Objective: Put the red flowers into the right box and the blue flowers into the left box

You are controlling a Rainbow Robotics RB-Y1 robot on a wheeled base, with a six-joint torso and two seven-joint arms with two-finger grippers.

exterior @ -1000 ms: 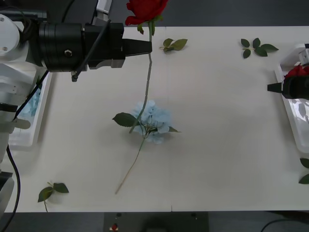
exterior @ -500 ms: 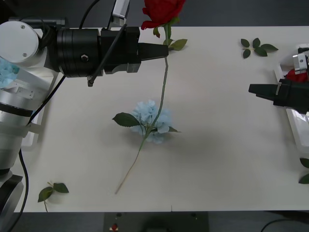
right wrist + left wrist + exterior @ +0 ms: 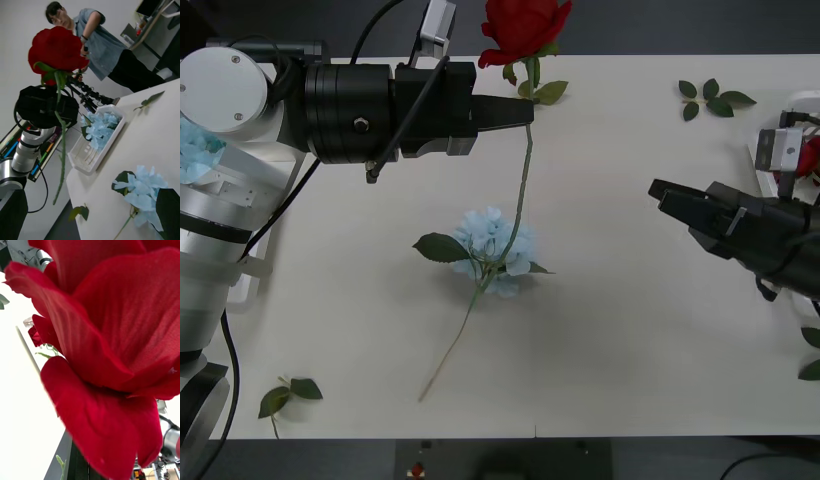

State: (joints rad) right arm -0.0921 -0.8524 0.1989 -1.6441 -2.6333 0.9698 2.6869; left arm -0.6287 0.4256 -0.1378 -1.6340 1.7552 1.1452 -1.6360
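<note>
Red rose [image 3: 523, 28] in left tool [image 3: 525, 111] (aloft)

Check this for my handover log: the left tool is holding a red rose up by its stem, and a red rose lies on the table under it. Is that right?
One detail is off. The left tool does hold the red rose by its stem, but the flower lying on the table under it is a blue flower, not a red rose. The front view shows this.

Left gripper [image 3: 529, 111] reaches right across the far side, fingers clamped; right gripper [image 3: 658, 192], fingers apart, points left.
</note>
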